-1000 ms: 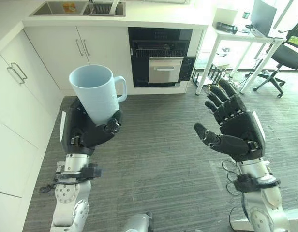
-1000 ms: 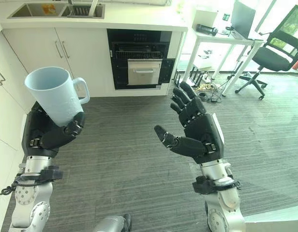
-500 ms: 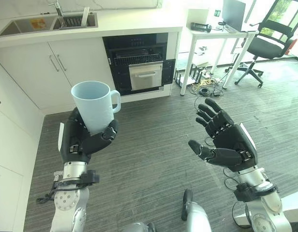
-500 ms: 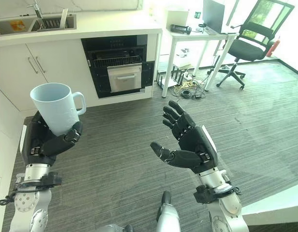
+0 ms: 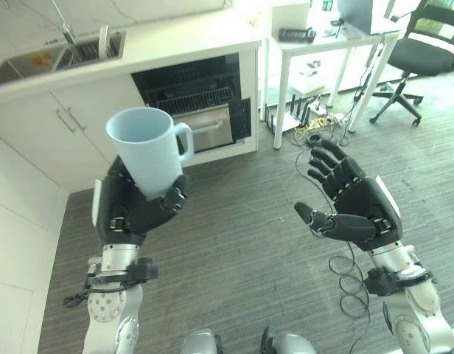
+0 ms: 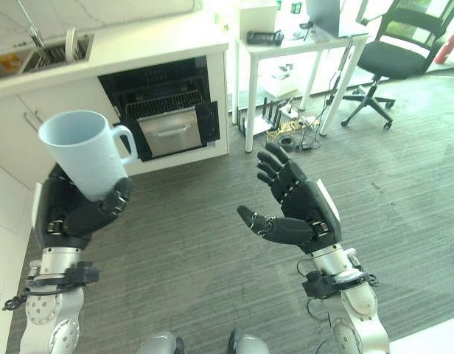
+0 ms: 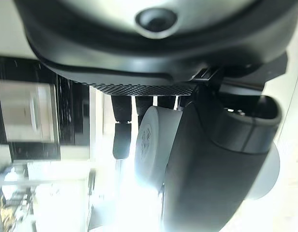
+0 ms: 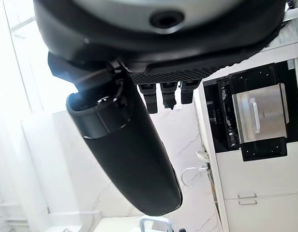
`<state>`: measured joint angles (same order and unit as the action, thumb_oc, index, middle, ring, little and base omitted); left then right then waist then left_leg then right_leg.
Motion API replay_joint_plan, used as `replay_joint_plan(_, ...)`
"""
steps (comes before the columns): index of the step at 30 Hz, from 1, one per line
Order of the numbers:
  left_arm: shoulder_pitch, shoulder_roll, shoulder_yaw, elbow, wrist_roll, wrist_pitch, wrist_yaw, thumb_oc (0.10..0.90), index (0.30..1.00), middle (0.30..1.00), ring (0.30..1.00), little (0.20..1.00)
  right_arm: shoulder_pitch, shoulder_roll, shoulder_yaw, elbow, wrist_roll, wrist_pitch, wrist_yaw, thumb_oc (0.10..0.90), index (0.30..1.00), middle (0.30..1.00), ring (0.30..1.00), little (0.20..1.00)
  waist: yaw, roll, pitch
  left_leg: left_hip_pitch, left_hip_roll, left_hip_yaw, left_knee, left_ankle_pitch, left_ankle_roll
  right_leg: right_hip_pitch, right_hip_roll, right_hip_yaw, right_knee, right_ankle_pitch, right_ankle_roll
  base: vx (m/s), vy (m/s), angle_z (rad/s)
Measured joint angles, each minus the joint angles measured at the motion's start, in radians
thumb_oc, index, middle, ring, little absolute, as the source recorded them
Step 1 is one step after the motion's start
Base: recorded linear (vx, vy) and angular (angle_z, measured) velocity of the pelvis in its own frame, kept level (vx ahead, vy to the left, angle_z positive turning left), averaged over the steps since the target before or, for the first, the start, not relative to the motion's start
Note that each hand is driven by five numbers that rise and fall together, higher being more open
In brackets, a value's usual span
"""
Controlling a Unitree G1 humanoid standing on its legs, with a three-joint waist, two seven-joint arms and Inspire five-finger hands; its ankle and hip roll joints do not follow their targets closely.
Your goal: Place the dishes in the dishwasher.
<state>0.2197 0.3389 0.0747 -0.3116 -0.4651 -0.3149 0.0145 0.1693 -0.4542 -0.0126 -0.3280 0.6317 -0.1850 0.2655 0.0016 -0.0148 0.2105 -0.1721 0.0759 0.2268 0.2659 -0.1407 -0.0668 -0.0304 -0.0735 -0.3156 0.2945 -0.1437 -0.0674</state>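
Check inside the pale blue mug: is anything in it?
The mug, held upright in the left hand, shows a bare inner wall near the rim. Its bottom is hidden from these views.

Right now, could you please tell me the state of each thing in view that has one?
Mug: upright, held off the floor, nothing visible inside.
Left hand: curled round the mug.
Right hand: open, holding nothing.
Dishwasher: open, rack showing.
Cabinets: doors closed.

Left hand gripping a pale blue mug, upright, in front of the dishwasher.
Right hand hovering empty to the dishwasher's right, fingers spread, palm facing the mug.
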Motion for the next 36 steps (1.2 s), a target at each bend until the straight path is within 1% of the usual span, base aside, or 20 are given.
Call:
replay_joint_plan(2,0.016,-0.002,-0.001,0.012,-0.001,-0.003,-0.008,0.400,0.300,0.300,0.300,0.300,0.032,0.017,0.000,-0.001,-0.002,-0.003,0.001,0.800,0.900,0.900,0.900,0.900,0.001,0.043,0.000,-0.126,0.056,-0.049,0.028,0.024,-0.015,0.003,0.054,-0.031,0.005,-0.042,0.006,0.30,0.145,0.15)
replay_joint_plan(5,0.036,-0.010,0.002,0.039,-0.006,-0.005,-0.006,0.400,0.300,0.300,0.300,0.300,0.083,0.002,-0.008,0.003,-0.003,0.006,0.008,0.800,0.900,0.900,0.900,0.900,0.021,0.056,0.006,-0.222,0.101,-0.180,0.025,0.070,-0.042,-0.005,0.063,-0.031,0.065,-0.094,-0.017,0.33,0.226,0.12)
replay_joint_plan(8,0.035,-0.020,0.005,0.044,-0.013,-0.013,-0.018,0.400,0.300,0.300,0.300,0.300,0.086,-0.017,-0.014,-0.014,-0.003,0.008,0.008,0.800,0.900,0.900,0.900,0.900,0.040,0.065,0.009,-0.203,0.087,-0.172,0.033,0.076,-0.021,0.006,0.037,0.004,0.098,-0.130,0.021,0.36,0.272,-0.24)
replay_joint_plan(10,0.028,-0.016,0.004,0.052,-0.024,-0.021,-0.020,0.400,0.300,0.300,0.300,0.300,0.107,-0.020,-0.024,-0.032,-0.002,0.010,0.012,0.800,0.900,0.900,0.900,0.900,0.047,0.068,0.007,-0.101,0.047,-0.145,0.024,0.098,0.023,0.068,0.003,0.023,0.112,-0.154,0.071,0.34,0.267,-0.26)
replay_joint_plan(11,0.019,-0.010,0.007,0.058,-0.029,-0.030,-0.021,0.400,0.300,0.300,0.300,0.300,0.113,-0.007,-0.028,-0.037,-0.001,0.010,0.010,0.800,0.900,0.900,0.900,0.900,0.052,0.029,0.011,-0.077,0.016,-0.123,0.025,0.138,0.034,0.079,-0.033,0.049,0.122,-0.179,0.101,0.35,0.230,-0.21)
replay_joint_plan(13,-0.027,0.001,0.010,0.055,-0.033,-0.032,-0.024,0.400,0.300,0.300,0.300,0.300,0.115,0.024,-0.038,-0.062,-0.001,0.010,-0.001,0.800,0.900,0.900,0.900,0.900,0.063,0.004,0.003,-0.074,-0.030,-0.103,0.082,0.113,0.089,0.133,-0.079,0.050,0.092,-0.180,0.148,0.32,0.199,0.02)
replay_joint_plan(16,-0.119,0.011,0.009,0.055,-0.032,-0.030,-0.029,0.400,0.300,0.300,0.300,0.300,0.083,0.061,-0.031,-0.079,-0.002,0.010,-0.012,0.800,0.900,0.900,0.900,0.900,0.086,-0.042,0.000,-0.087,-0.095,-0.111,0.129,0.064,0.151,0.155,-0.131,0.011,0.069,-0.135,0.191,0.33,0.232,0.37)
replay_joint_plan(19,-0.126,0.031,0.018,0.056,-0.030,-0.016,-0.025,0.400,0.300,0.300,0.300,0.300,0.031,0.107,-0.007,-0.079,-0.003,0.011,-0.025,0.800,0.900,0.900,0.900,0.900,0.098,-0.041,0.001,-0.016,-0.132,-0.124,0.092,0.047,0.177,0.176,-0.163,0.006,0.119,-0.024,0.214,0.25,0.254,0.27)
replay_joint_plan(20,-0.126,0.043,0.030,0.055,-0.017,-0.016,-0.026,0.400,0.300,0.300,0.300,0.300,0.016,0.113,0.001,-0.079,-0.003,0.011,-0.024,0.800,0.900,0.900,0.900,0.900,0.103,-0.032,0.002,0.003,-0.133,-0.126,0.093,0.022,0.210,0.149,-0.173,0.025,0.206,0.012,0.259,0.22,0.213,0.11)
replay_joint_plan(22,-0.122,0.046,0.048,0.055,0.005,-0.017,-0.017,0.400,0.300,0.300,0.300,0.300,-0.009,0.133,0.024,-0.084,-0.004,0.006,-0.025,0.800,0.900,0.900,0.900,0.900,0.098,-0.023,0.008,0.014,-0.146,-0.120,0.116,-0.014,0.233,-0.012,-0.223,0.093,0.491,0.061,0.251,0.21,0.065,-0.03)
replay_joint_plan(23,-0.113,0.047,0.042,0.058,0.008,-0.013,-0.001,0.400,0.300,0.300,0.300,0.300,-0.002,0.130,0.048,-0.083,-0.005,0.005,-0.025,0.800,0.900,0.900,0.900,0.900,0.084,-0.013,0.008,0.033,-0.151,-0.112,0.104,-0.027,0.223,-0.077,-0.232,0.085,0.549,0.018,0.196,0.21,-0.075,-0.01)
replay_joint_plan(25,-0.089,0.050,0.035,0.055,0.028,-0.012,-0.002,0.400,0.300,0.300,0.300,0.300,0.034,0.085,0.074,-0.080,-0.013,0.005,-0.021,0.800,0.900,0.900,0.900,0.900,0.080,0.011,0.009,0.090,-0.146,-0.107,-0.005,0.003,0.179,-0.111,-0.154,0.027,0.338,-0.024,0.156,0.16,-0.145,-0.04)
replay_joint_plan(26,-0.084,0.050,0.037,0.057,0.037,-0.012,0.002,0.400,0.300,0.300,0.300,0.300,0.042,0.072,0.075,-0.068,-0.013,0.005,-0.014,0.800,0.900,0.900,0.900,0.900,0.083,0.004,0.010,0.101,-0.124,-0.070,-0.014,-0.040,-0.039,-0.096,-0.098,-0.003,0.156,-0.005,0.115,0.12,-0.154,-0.16)
replay_joint_plan(27,-0.089,0.074,0.047,0.065,0.038,-0.016,0.007,0.400,0.300,0.300,0.300,0.300,0.042,0.091,0.073,-0.050,-0.012,0.003,-0.006,0.800,0.900,0.900,0.900,0.900,0.081,-0.046,0.012,0.037,-0.122,-0.065,0.120,-0.077,0.024,-0.104,-0.126,-0.005,0.042,0.016,0.115,0.13,-0.132,-0.05)
replay_joint_plan(28,-0.105,0.108,0.052,0.060,0.039,-0.015,0.021,0.400,0.300,0.300,0.300,0.300,0.040,0.072,0.041,-0.062,-0.007,-0.003,0.000,0.800,0.900,0.900,0.900,0.900,0.072,-0.059,0.001,-0.031,-0.019,-0.139,0.206,-0.109,0.111,-0.154,-0.169,0.013,0.034,0.015,0.194,0.18,-0.150,-0.20)
replay_joint_plan(29,-0.110,0.100,0.071,0.074,0.037,-0.013,0.030,0.400,0.300,0.300,0.300,0.300,0.013,0.067,0.029,-0.027,-0.006,-0.005,0.017,0.800,0.900,0.900,0.900,0.900,0.080,-0.082,0.025,-0.022,-0.050,-0.097,0.227,-0.136,0.114,-0.182,-0.227,0.034,0.049,0.018,0.211,0.22,-0.163,-0.35)
replay_joint_plan(30,-0.107,0.063,0.067,0.111,0.038,0.005,0.044,0.400,0.300,0.300,0.300,0.300,0.020,0.064,0.023,-0.003,-0.001,0.000,0.019,0.800,0.900,0.900,0.900,0.900,0.072,-0.059,0.038,0.014,-0.054,-0.086,0.197,-0.134,0.140,-0.226,-0.230,0.051,0.083,0.019,0.212,0.35,-0.262,-0.37)
replay_joint_plan(31,-0.096,0.044,0.066,0.116,0.038,0.008,0.054,0.400,0.300,0.300,0.300,0.300,0.029,0.064,0.019,-0.011,-0.001,0.000,0.030,0.800,0.900,0.900,0.900,0.900,0.045,-0.041,0.050,0.038,-0.065,-0.088,0.157,-0.122,0.150,-0.280,-0.229,0.073,0.093,0.041,0.242,0.46,-0.338,-0.02)
replay_joint_plan(33,-0.095,0.024,0.052,0.121,0.046,0.008,0.060,0.400,0.300,0.300,0.300,0.300,0.032,0.066,0.030,-0.026,-0.001,-0.002,0.038,0.800,0.900,0.900,0.900,0.900,-0.005,0.008,0.077,0.105,-0.083,-0.135,0.102,-0.135,0.139,-0.462,-0.203,0.144,0.081,0.060,0.239,0.62,-0.535,0.65)
replay_joint_plan(36,-0.031,0.021,0.037,0.058,0.034,0.009,0.047,0.400,0.300,0.300,0.300,0.300,0.060,0.039,0.033,-0.041,-0.002,0.000,0.037,0.800,0.900,0.900,0.900,0.900,-0.001,-0.006,0.076,0.275,-0.097,-0.167,0.039,-0.191,0.079,-0.426,-0.195,0.097,0.140,0.066,0.185,0.55,-0.524,0.83)
